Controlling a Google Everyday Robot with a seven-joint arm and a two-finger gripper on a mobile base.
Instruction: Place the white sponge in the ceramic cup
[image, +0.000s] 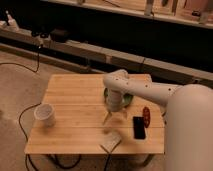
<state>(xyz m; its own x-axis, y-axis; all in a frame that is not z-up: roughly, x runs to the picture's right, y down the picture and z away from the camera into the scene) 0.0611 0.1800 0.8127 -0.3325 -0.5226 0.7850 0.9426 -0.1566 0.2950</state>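
White sponge (112, 139), flat, pale, roughly rectangular, lies on the table (75, 90); I see the tool (115, 118) hovering behind it, fingers apart.

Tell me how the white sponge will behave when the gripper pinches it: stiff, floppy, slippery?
The white sponge looks thin and flat, so it is probably light and may bend or squash when pinched. Lying flat near the front edge of the table, it will likely slide rather than roll if nudged. The gripper hovers open just behind it.
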